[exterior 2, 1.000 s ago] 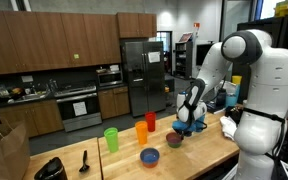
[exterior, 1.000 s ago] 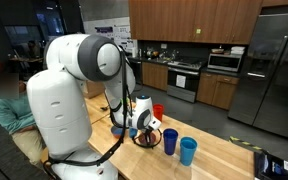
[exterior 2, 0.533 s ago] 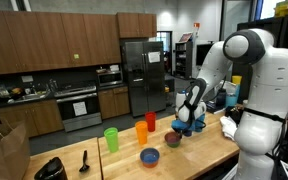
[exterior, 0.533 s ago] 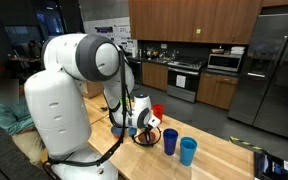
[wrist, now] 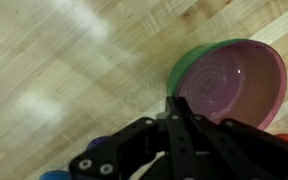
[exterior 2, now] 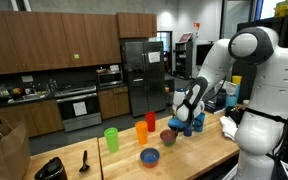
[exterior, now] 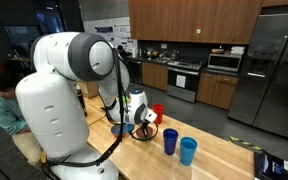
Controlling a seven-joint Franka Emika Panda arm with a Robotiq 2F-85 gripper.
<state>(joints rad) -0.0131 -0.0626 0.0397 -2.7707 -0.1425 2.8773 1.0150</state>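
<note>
Pinching the pink bowl [wrist: 234,82] at its rim is the closed end effector [wrist: 174,101]

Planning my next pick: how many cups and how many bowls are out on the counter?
Cups: 5 (green cup, orange cup, red cup, dark blue cup, light blue cup)
Bowls: 2 (blue bowl, pink bowl held by the gripper)
Total: 7

Wrist view: pink bowl [wrist: 234,85] was partly hidden by the gripper. The gripper [wrist: 174,106] was seen blurred, its body cropped at the bottom edge. In both exterior views its jaws were too small to be read.
</note>
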